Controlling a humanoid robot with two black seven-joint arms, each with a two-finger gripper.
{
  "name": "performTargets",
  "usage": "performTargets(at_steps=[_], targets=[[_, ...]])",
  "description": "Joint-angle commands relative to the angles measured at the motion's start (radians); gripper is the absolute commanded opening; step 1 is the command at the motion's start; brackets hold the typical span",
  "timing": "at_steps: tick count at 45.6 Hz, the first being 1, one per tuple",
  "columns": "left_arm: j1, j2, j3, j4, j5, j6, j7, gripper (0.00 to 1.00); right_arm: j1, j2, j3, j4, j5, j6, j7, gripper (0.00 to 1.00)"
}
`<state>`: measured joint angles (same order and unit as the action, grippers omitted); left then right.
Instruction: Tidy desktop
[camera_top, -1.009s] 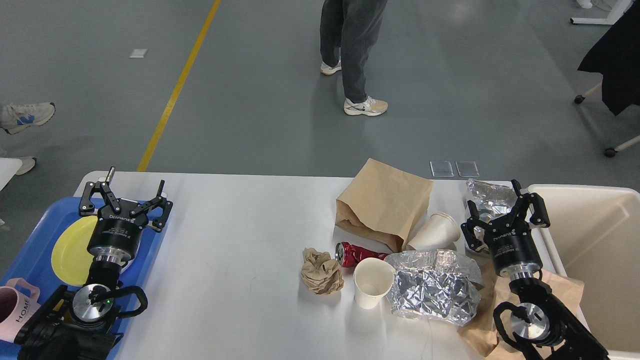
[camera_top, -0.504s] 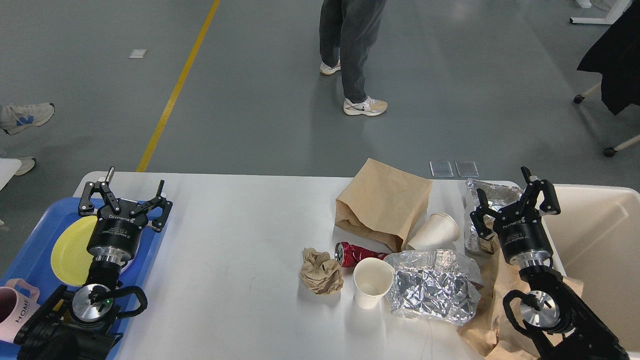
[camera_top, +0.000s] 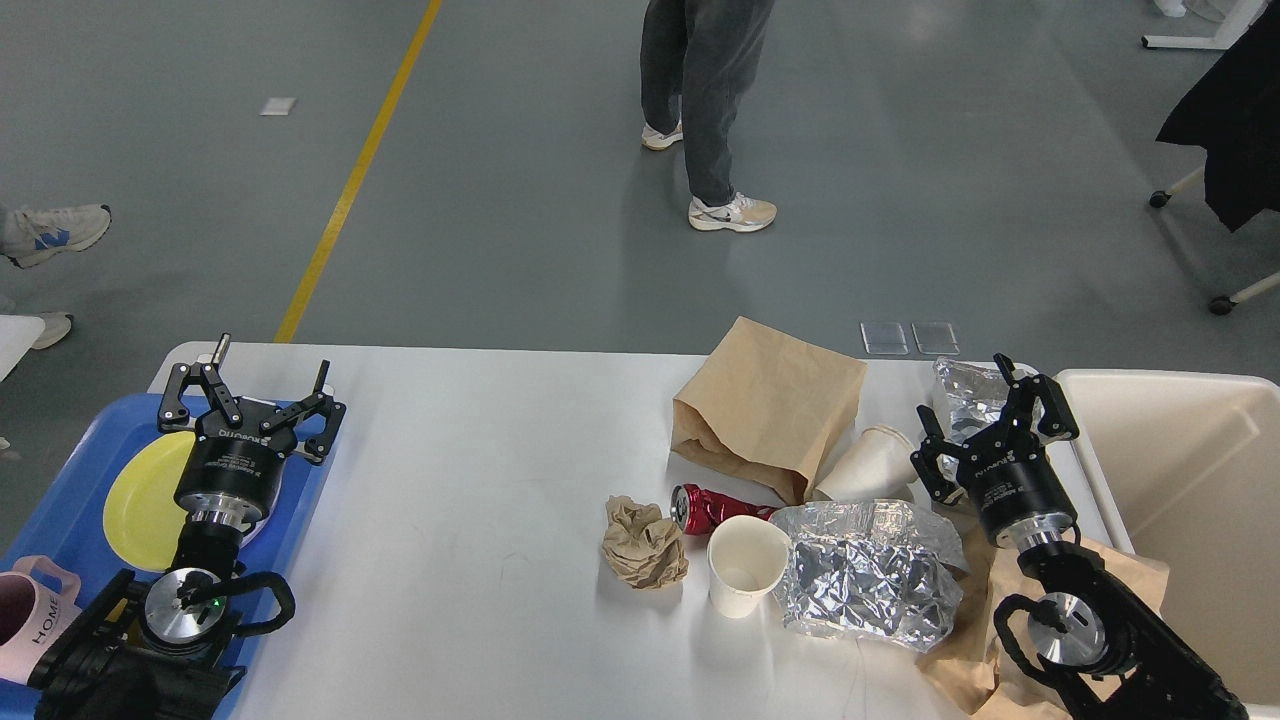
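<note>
The white desktop (camera_top: 460, 470) holds litter on its right half: a brown paper bag (camera_top: 770, 410), a paper cup on its side (camera_top: 870, 462), an upright paper cup (camera_top: 745, 575), a crushed red can (camera_top: 705, 507), a crumpled brown paper ball (camera_top: 643, 542), a large crumpled foil sheet (camera_top: 865, 590) and a smaller foil piece (camera_top: 962, 385). My right gripper (camera_top: 962, 392) is open and empty, just over the smaller foil piece. My left gripper (camera_top: 270, 365) is open and empty over the far corner of the blue tray (camera_top: 70, 470).
The blue tray at the left holds a yellow plate (camera_top: 140, 490) and a pink mug (camera_top: 30, 610). A cream bin (camera_top: 1200, 500) stands off the right edge. Brown paper (camera_top: 975, 640) lies under my right arm. A person (camera_top: 700, 100) stands beyond the table.
My right gripper swung right toward the bin, then back left and a little down, over the small foil piece. The left arm has not moved.
</note>
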<state>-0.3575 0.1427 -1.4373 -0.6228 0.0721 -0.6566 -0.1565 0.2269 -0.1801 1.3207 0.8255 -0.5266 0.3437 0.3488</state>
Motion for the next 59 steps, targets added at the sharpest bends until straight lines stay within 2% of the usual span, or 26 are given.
performTargets(at_steps=[1, 24, 30, 34, 41, 49, 52, 53, 55, 59], targets=[[0.0, 0.0, -0.002, 0.0, 0.0, 0.0, 0.0, 0.96, 0.0, -0.024, -0.025, 0.003, 0.0, -0.003, -0.034, 1.0], [0.0, 0.0, 0.0, 0.0, 0.0, 0.0, 0.0, 0.96, 0.026, -0.036, 0.025, 0.027, 0.002, -0.037, -0.022, 1.0], [0.0, 0.0, 0.0, 0.0, 0.0, 0.0, 0.0, 0.96, 0.046, -0.149, -0.004, 0.058, 0.003, -0.061, -0.024, 1.0], [0.0, 0.0, 0.0, 0.0, 0.0, 0.0, 0.0, 0.96, 0.067, -0.251, -0.105, 0.055, 0.004, -0.058, -0.024, 1.0], [0.0, 0.0, 0.0, 0.0, 0.0, 0.0, 0.0, 0.96, 0.222, -0.472, -0.457, 0.055, 0.025, -0.038, -0.024, 1.0], [0.0, 0.0, 0.0, 0.0, 0.0, 0.0, 0.0, 0.96, 0.633, -0.665, -1.108, 0.052, 0.027, -0.028, -0.024, 1.0], [0.0, 0.0, 0.0, 0.0, 0.0, 0.0, 0.0, 0.96, 0.852, -0.679, -1.421, 0.06, 0.033, -0.012, -0.024, 1.0], [0.0, 0.0, 0.0, 0.0, 0.0, 0.0, 0.0, 0.96, 1.002, -0.671, -1.639, 0.06, 0.031, 0.007, -0.024, 1.0], [0.0, 0.0, 0.0, 0.0, 0.0, 0.0, 0.0, 0.96, 1.141, -0.65, -1.857, 0.06, 0.033, 0.029, -0.024, 1.0], [0.0, 0.0, 0.0, 0.0, 0.0, 0.0, 0.0, 0.96, 1.354, -0.563, -2.187, 0.066, 0.04, 0.046, -0.024, 1.0]])
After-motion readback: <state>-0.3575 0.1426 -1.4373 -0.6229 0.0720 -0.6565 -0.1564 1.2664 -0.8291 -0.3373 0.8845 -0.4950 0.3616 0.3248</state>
